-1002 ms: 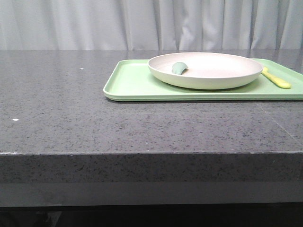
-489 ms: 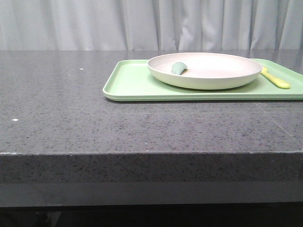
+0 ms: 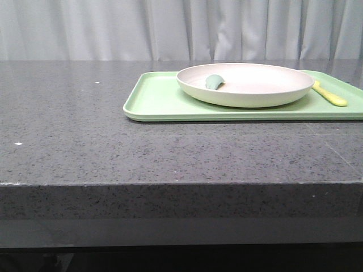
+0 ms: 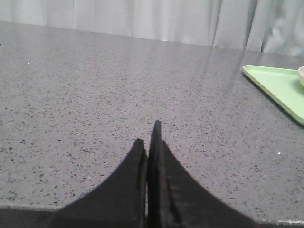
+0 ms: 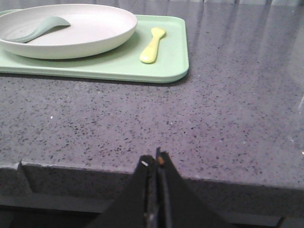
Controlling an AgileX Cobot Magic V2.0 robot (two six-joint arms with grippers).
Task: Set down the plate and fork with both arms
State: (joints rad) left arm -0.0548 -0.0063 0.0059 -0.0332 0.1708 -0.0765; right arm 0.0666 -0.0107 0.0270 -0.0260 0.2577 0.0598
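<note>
Nothing moves except the right gripper, coming down. Both fingers sets are together, left gripper (image 4: 151, 137) and right gripper (image 5: 156, 160) low; plate and fork (image 5: 152, 45) are already on the tray.

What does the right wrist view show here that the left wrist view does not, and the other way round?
Only the right wrist view shows the whole plate with the grey-green spoon lying in it, the fork on the tray beside the plate, and the right gripper, shut and empty, near the table's edge. Only the left wrist view shows the left gripper, also shut and empty, over a bare stretch of table. Both share the grey speckled table and the green tray; the left wrist view catches only the tray's corner and a sliver of the plate's rim.
</note>
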